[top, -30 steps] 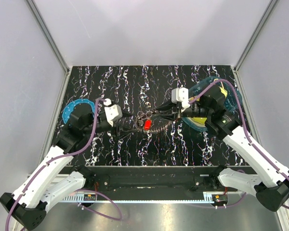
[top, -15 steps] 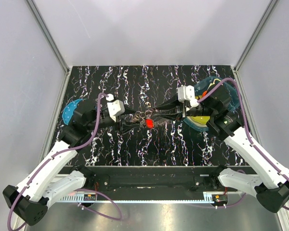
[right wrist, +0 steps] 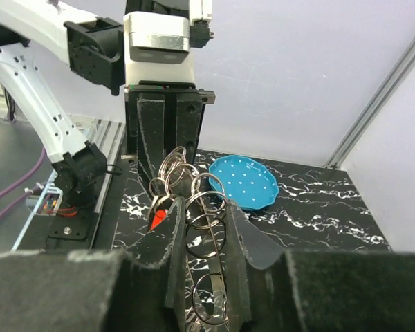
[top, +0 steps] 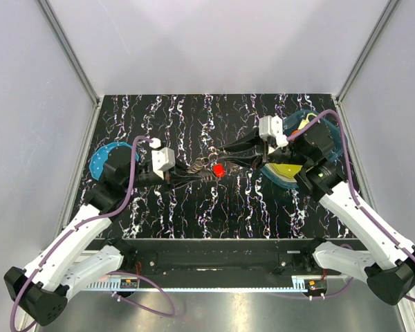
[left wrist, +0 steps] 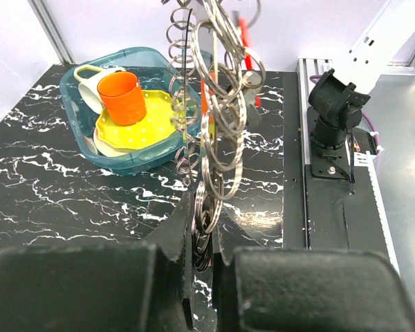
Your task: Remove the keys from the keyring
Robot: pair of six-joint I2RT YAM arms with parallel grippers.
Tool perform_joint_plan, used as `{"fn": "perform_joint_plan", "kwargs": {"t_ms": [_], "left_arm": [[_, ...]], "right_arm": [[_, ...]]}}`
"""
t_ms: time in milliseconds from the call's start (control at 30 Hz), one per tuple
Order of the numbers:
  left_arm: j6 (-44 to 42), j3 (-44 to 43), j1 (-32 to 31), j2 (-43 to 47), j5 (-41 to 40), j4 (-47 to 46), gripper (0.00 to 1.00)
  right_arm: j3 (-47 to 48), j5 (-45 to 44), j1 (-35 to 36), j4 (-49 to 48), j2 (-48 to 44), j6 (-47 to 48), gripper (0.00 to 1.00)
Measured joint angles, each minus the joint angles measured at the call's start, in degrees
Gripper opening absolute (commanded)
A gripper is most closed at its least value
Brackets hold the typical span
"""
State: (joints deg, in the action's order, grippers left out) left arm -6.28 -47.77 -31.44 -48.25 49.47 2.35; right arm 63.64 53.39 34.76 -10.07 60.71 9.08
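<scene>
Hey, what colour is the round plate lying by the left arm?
The plate is blue with small pale dots; the right wrist view shows it best.

The left pincer (left wrist: 202, 257) has clamped onto the keyring (left wrist: 218, 138); its red piece (top: 219, 169) has moved nearer the tray (top: 334, 146).

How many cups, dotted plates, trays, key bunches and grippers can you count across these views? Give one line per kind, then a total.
Cups: 2 (orange cup, white cup)
Dotted plates: 2 (yellow plate, blue plate)
Trays: 1 (teal tray)
Key bunches: 1 (keys)
Grippers: 2 (left gripper, right gripper)
Total: 8
</scene>
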Motion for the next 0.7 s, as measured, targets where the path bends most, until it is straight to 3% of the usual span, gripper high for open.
{"fn": "perform_joint_plan", "kwargs": {"t_ms": [333, 700], "left_arm": [[0.5, 0.7, 0.1, 0.2, -4.3, 0.6, 0.0], [-0.1, 1.9, 0.5, 0.1, -12.5, 1.0, 0.0]], "right_arm": [[-3.3, -9.7, 0.3, -1.5, -2.0, -8.9, 0.48], [-14.1, -18.5, 0.6, -6.6, -11.3, -18.3, 0.45]]}}
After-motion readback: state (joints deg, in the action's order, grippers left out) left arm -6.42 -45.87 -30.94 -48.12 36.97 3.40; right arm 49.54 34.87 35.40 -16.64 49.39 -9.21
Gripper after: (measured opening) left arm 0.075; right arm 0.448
